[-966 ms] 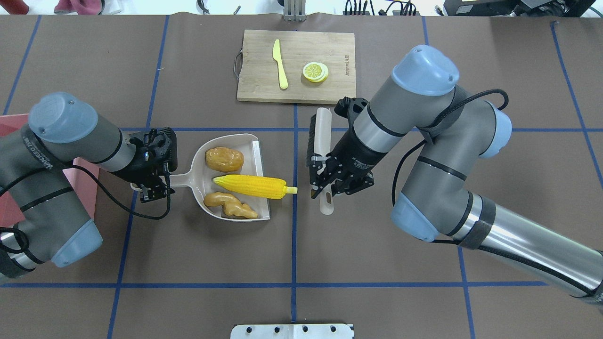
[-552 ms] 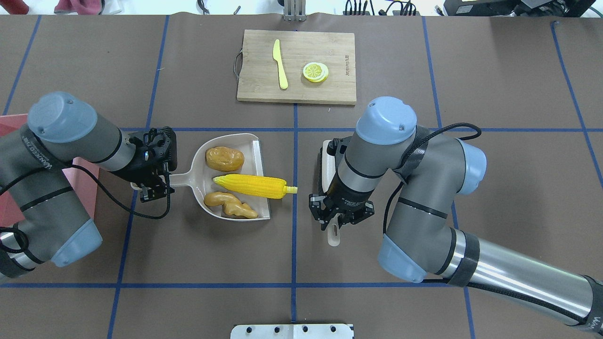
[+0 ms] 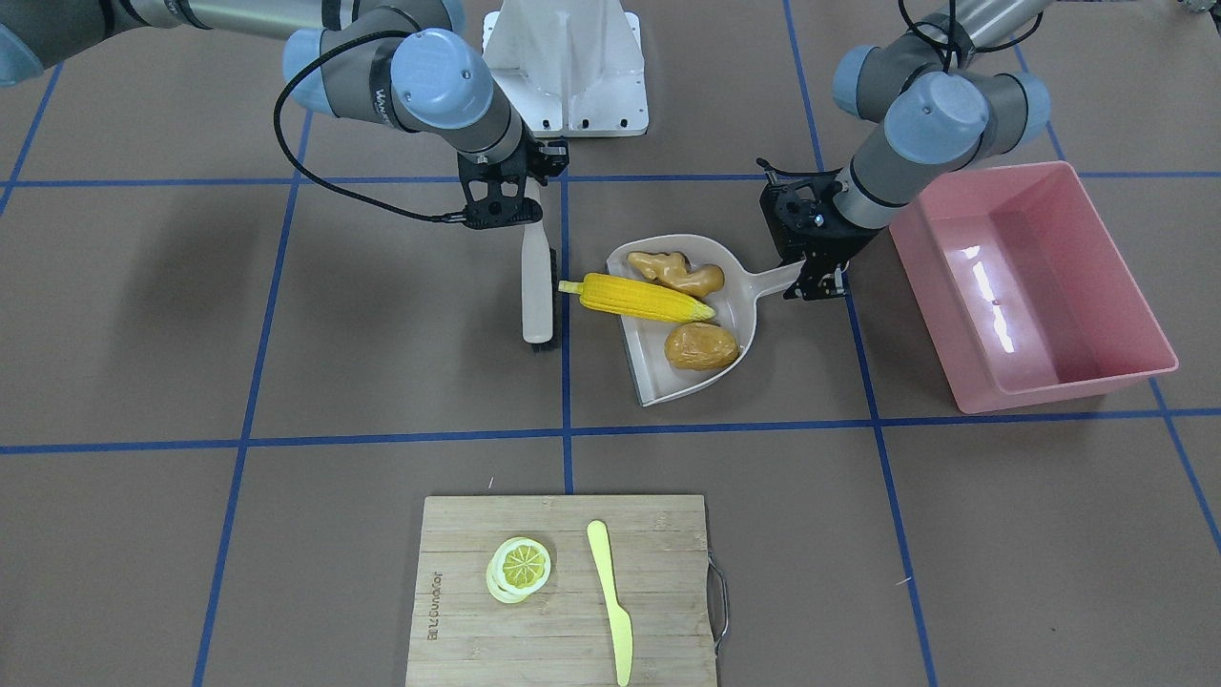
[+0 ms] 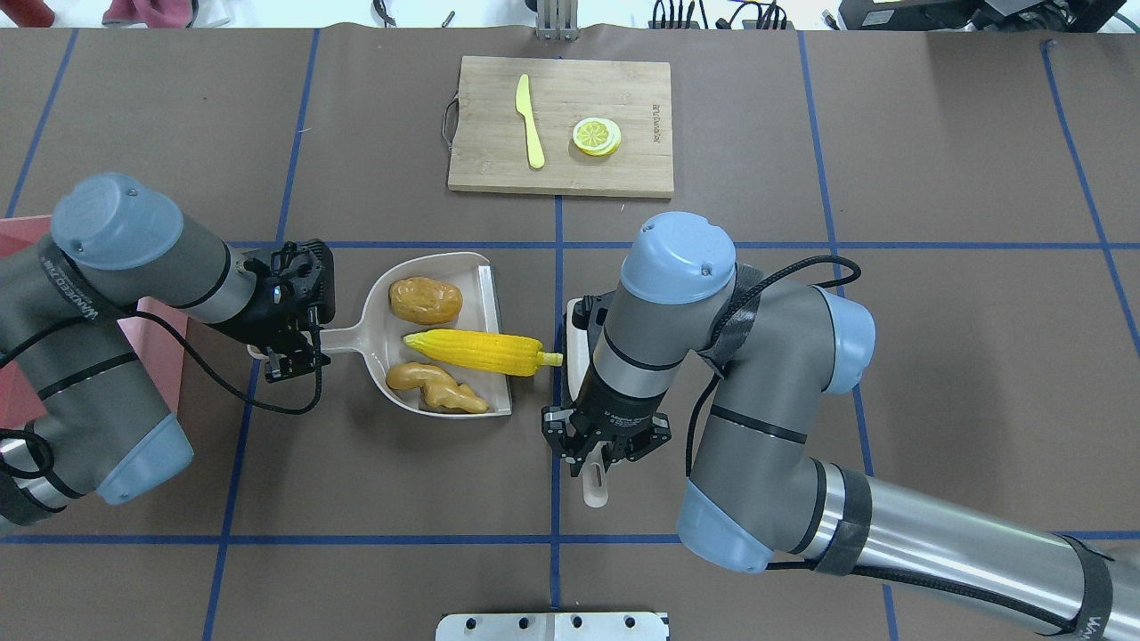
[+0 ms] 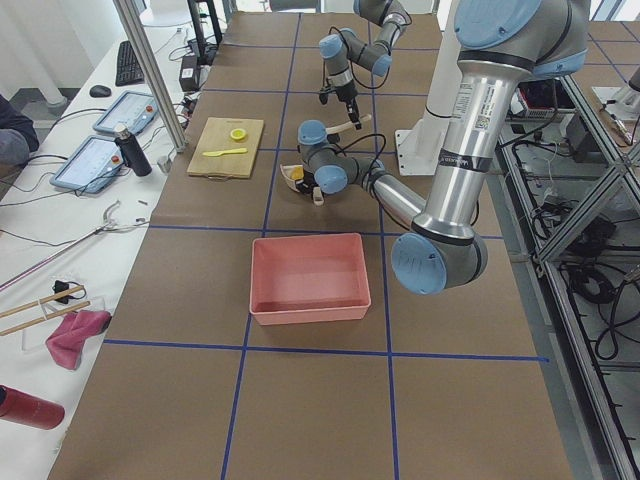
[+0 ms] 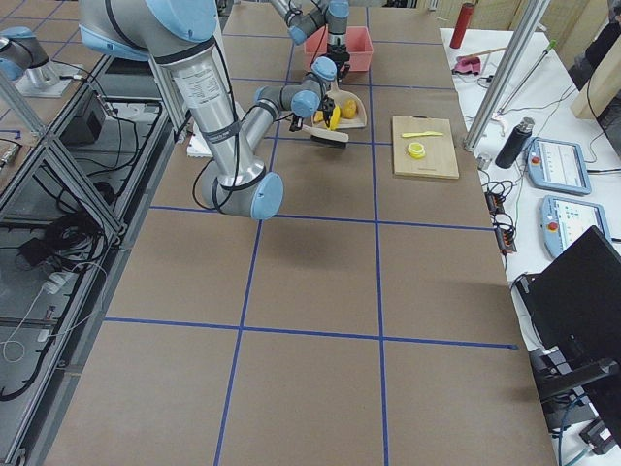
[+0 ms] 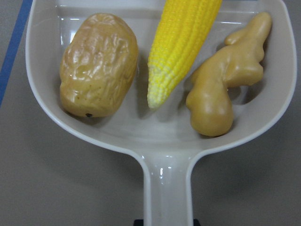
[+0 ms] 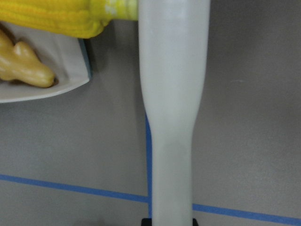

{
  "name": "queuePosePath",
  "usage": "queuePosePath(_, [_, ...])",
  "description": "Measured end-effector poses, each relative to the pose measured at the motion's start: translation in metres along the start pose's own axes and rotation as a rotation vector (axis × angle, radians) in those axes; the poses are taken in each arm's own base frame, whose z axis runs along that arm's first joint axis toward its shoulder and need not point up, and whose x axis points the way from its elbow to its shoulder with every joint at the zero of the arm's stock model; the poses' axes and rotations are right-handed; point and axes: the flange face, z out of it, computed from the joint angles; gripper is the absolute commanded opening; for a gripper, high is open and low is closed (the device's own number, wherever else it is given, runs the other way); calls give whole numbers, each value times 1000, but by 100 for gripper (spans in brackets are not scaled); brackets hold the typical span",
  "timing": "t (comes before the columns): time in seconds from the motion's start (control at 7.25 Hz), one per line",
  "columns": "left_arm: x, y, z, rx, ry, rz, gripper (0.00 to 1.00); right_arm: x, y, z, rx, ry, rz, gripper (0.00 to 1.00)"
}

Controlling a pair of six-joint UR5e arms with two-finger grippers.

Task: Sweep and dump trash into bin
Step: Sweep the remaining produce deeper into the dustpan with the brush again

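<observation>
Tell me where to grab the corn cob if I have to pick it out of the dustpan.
Come straight down and pinch across the corn cob near the open lip of the dustpan. It lies flat there, clear of the potato and ginger root that flank its pointed end.

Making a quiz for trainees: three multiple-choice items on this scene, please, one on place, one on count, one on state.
1. Where is the potato? A in the dustpan; B beside it; C under it.
2. How many foods lie in the dustpan? A one; B two; C three.
3. The bin is: A empty; B half full; C tipped over.
Key: A, it lies on the pan floor; C, potato, corn, ginger; A, only glare shows inside.
</observation>
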Motion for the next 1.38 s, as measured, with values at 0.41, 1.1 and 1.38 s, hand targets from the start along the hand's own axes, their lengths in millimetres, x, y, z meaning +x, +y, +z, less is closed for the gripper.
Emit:
queuePosePath(0.41, [0,-1,-1,5,-1,3,0,-32,8,-7,-4,-32,-37,0])
queuePosePath(1.1, [-7,-2,-11,38,-19,-6,0,-76,0,-19,29,-128,-77,0])
queuePosePath(1.38, [-8,-3,-15,62,-22,-21,0,-74,1,-47,28,-183,-70,0])
